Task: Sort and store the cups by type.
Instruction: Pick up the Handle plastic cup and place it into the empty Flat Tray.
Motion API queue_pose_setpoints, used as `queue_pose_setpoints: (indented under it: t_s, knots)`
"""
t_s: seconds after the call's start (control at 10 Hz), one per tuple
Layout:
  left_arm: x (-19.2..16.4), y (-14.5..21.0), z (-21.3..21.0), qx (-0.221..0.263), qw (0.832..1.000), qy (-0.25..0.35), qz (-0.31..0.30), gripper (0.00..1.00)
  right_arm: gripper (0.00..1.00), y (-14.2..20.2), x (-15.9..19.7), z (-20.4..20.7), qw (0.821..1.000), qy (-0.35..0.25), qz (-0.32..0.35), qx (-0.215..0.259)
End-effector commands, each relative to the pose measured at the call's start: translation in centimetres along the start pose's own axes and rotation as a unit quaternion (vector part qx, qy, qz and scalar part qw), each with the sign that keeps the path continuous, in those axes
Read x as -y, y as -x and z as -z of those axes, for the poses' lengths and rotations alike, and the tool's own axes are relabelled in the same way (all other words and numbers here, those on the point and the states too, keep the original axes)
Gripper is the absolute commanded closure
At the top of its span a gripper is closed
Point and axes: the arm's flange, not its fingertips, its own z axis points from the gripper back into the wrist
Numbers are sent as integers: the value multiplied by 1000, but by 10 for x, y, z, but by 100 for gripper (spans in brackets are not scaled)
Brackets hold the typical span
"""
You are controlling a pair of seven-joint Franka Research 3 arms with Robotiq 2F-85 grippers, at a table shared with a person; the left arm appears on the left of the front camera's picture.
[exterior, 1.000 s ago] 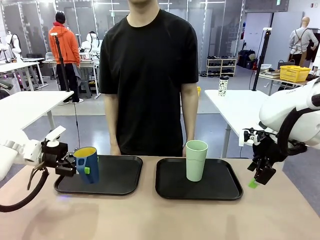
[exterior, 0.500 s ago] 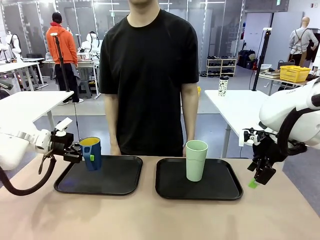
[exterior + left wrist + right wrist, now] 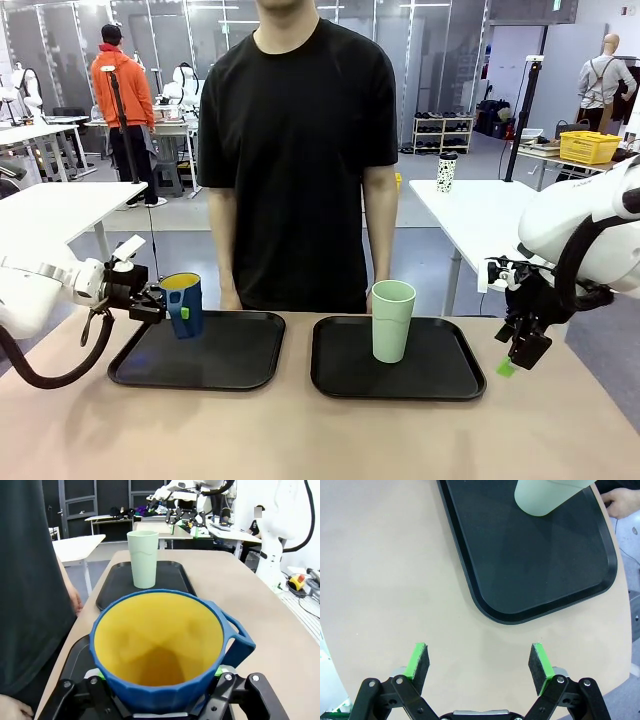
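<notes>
The blue mug [image 3: 182, 305], clamped in the left gripper [image 3: 160, 308] above the left tray [image 3: 200, 372], should probably be lowered level, while the right gripper [image 3: 479, 666] hangs apart near the green tumbler [image 3: 391, 320].

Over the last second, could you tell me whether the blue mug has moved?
Yes. The blue mug, held by the left gripper, has moved toward the back and gone upright over the left tray's far-left corner.

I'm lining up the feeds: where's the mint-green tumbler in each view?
Front view: mint-green tumbler stands upright on the right black tray, right of centre.
Left wrist view: top centre, beyond the blue mug gripped by the left hand.
Right wrist view: top edge, base only.
Shared landmark: that right tray.
</notes>
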Motion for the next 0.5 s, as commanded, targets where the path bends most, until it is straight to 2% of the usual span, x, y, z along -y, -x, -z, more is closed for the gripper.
queue_pose_setpoints:
  t_s: [0.0, 0.4]
  knots:
    - [-11, 3, -3, 10, 1000, 1, 13, 24, 0, 0, 1, 1, 1000, 2, 0, 4]
    - [-19, 26, 4, 15, 1000, 5, 4, 24, 0, 0, 1, 1, 1000, 2, 0, 4]
